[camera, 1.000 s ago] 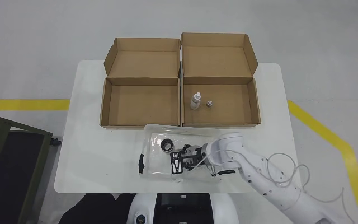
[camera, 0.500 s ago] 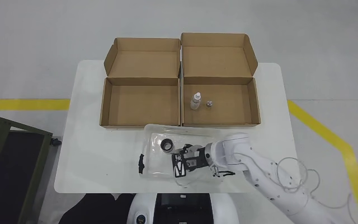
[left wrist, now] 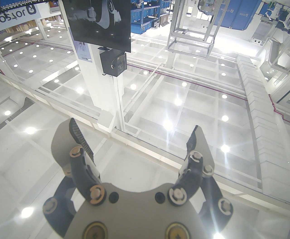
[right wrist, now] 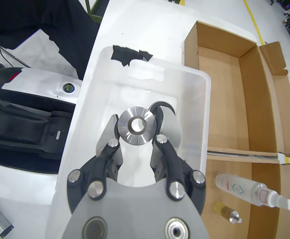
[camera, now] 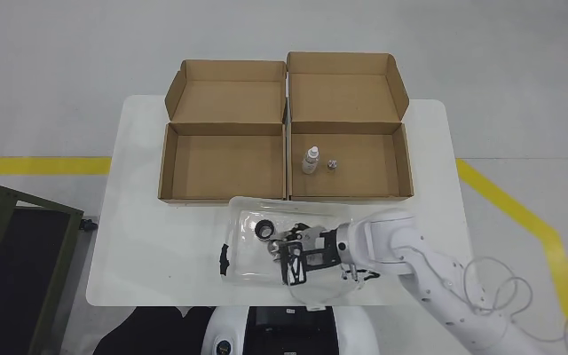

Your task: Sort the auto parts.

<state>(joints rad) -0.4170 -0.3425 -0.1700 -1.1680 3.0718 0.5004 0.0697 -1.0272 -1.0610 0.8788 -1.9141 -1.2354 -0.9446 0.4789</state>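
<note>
This is a large industrial hall, the kind used as a robot workshop or test floor. The pale grey floor [camera: 80,53] carries a yellow line [camera: 53,165] (the usual factory lane marking). Overhead is a high gridded ceiling [left wrist: 204,113] with rows of round lamps [left wrist: 178,101]. Also up there are blue storage racks [left wrist: 147,22], a bare metal frame [left wrist: 190,37] and a big dark screen [left wrist: 97,20] on a white column [left wrist: 99,97].

Two boxes lie past the claw [camera: 290,255]: the left box [camera: 222,169] and the right box [camera: 373,173]. One bin [camera: 266,201] sits under the claw. Two rings: one metal ring [right wrist: 146,133] in the claw, one black ring [camera: 264,231] just beside it. One bottle [camera: 310,160] and one vial [camera: 334,164], both in the right box.
</note>
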